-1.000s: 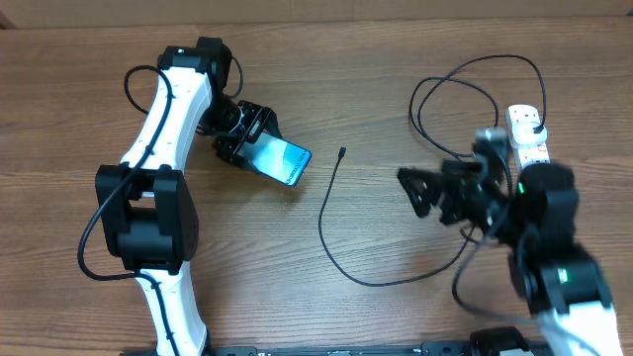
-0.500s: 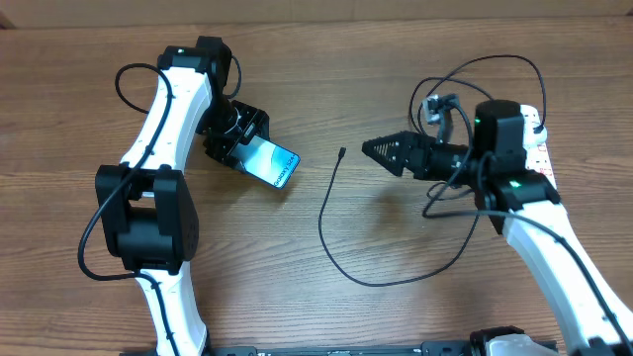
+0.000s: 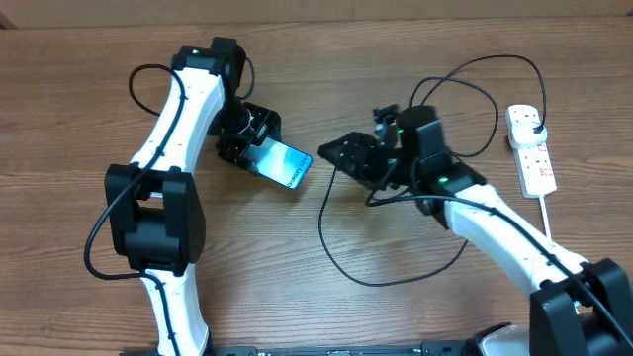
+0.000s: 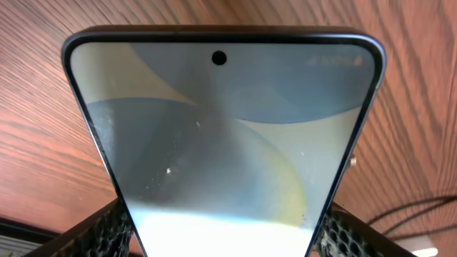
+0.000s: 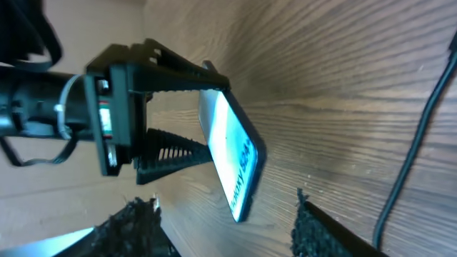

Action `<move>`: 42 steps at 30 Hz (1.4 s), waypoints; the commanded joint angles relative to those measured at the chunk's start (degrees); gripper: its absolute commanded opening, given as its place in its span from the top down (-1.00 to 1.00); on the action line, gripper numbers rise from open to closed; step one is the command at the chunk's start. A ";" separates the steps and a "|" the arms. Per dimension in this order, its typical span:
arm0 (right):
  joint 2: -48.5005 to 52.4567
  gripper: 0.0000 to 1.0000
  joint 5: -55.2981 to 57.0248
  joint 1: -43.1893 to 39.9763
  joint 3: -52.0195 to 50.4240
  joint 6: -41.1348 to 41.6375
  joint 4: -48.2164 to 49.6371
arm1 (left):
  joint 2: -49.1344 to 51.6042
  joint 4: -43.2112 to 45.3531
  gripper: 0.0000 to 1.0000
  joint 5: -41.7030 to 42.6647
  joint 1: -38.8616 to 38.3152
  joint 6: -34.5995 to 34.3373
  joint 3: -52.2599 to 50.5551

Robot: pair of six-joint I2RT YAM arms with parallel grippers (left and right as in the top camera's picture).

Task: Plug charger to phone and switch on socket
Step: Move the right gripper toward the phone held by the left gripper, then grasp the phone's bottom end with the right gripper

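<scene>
overhead view: a wooden table is shown with two arms extended toward its middle. the left arm is bent over the phone, which is clamped at its near end by the left gripper and held tilted, lit screen up, left of centre. in the left wrist view the phone is framed between the two fingers at its lower edges. the right gripper is pictured just beside the phone's free end, its fingers spread with nothing between them. the socket is laid at the far right, well apart from the phone. the charger is looped across the table from the socket, with its tip hidden beneath the right gripper.
</scene>
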 commanded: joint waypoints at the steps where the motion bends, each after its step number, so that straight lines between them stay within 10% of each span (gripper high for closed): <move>1: 0.57 -0.22 7.61 1.90 1.36 6.56 0.44 | -0.22 -0.07 -0.13 3.85 -0.81 -1.66 1.60; 42: 8.07 0.53 15.87 9.77 1.36 8.85 10.19 | -0.22 -0.48 -0.18 17.07 -1.88 -2.73 1.60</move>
